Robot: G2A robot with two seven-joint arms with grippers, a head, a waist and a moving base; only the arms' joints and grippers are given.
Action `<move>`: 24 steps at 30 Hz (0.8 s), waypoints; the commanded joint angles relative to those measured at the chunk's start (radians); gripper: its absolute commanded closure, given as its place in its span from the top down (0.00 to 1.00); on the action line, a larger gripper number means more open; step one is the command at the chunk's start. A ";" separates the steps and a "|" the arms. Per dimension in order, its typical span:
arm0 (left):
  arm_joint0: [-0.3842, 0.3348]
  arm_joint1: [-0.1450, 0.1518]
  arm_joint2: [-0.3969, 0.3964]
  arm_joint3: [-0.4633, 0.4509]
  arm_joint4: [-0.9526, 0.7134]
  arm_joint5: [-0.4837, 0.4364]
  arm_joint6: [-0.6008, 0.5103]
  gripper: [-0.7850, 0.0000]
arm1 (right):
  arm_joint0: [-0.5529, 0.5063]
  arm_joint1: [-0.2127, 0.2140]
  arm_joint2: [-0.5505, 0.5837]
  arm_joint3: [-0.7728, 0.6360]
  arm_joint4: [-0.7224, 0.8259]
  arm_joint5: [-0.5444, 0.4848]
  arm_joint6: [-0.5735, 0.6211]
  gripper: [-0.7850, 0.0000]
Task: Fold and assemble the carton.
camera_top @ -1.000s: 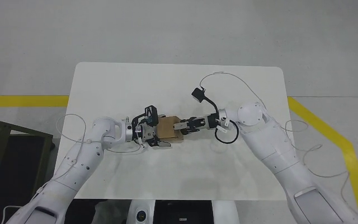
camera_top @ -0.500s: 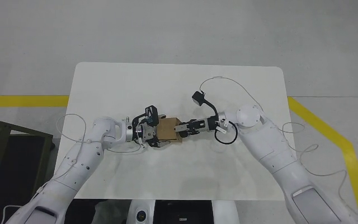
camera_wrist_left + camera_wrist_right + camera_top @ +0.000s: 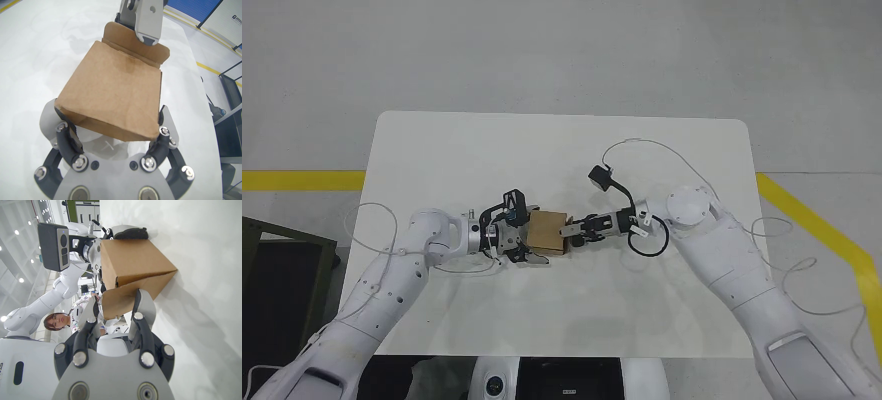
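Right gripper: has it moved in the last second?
Yes, slightly: in the top view the right gripper has shifted toward the table's near edge, beside the carton.

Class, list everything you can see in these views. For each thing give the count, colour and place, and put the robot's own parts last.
brown cardboard carton: one, brown, on the middle of the table between the two grippers, with the end flap standing open.
white rectangular table: one, white, under the carton.
yellow floor stripe: two stretches, yellow, on the grey floor to either side of the table.
dark green crate: one, dark green and black, on the floor off the table's left side.
left gripper: one, grey and black, open, with a finger on each side of the carton's end.
right gripper: one, grey and black, open, with a finger on each side of the flap.
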 commanded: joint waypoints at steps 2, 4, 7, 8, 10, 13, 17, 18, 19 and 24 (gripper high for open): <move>-0.001 0.000 0.001 0.001 -0.001 0.000 0.000 1.00 | -0.005 0.003 0.005 -0.005 -0.006 0.007 0.001 0.44; -0.001 0.001 0.002 0.001 -0.001 0.000 0.000 1.00 | -0.013 0.003 0.009 -0.012 0.010 -0.007 -0.005 0.44; -0.001 0.001 0.002 0.004 0.000 0.000 0.000 1.00 | -0.020 0.005 0.017 -0.016 0.021 -0.017 -0.008 0.44; -0.001 0.002 0.002 0.004 0.001 0.000 0.001 1.00 | -0.022 0.006 0.021 -0.018 0.021 -0.016 -0.006 0.44; -0.001 0.002 0.003 0.004 0.001 0.000 0.002 1.00 | -0.027 0.009 0.028 -0.027 0.023 -0.013 -0.002 0.44; -0.001 0.002 0.002 0.005 0.002 0.000 0.004 1.00 | -0.037 0.014 0.037 -0.047 0.025 0.002 0.007 0.44; -0.001 0.003 0.003 0.005 0.004 0.000 0.004 1.00 | -0.054 0.020 0.048 -0.077 0.034 0.016 0.014 0.44; -0.001 0.003 0.003 0.006 0.004 0.000 0.003 1.00 | -0.058 0.021 0.049 -0.082 0.039 0.018 0.015 0.44; -0.001 0.003 0.003 0.006 0.003 0.000 0.003 1.00 | -0.062 0.021 0.051 -0.086 0.042 0.017 0.015 0.44; -0.002 0.003 0.003 0.006 0.004 0.000 0.001 1.00 | -0.073 0.022 0.052 -0.092 0.056 0.013 0.017 0.42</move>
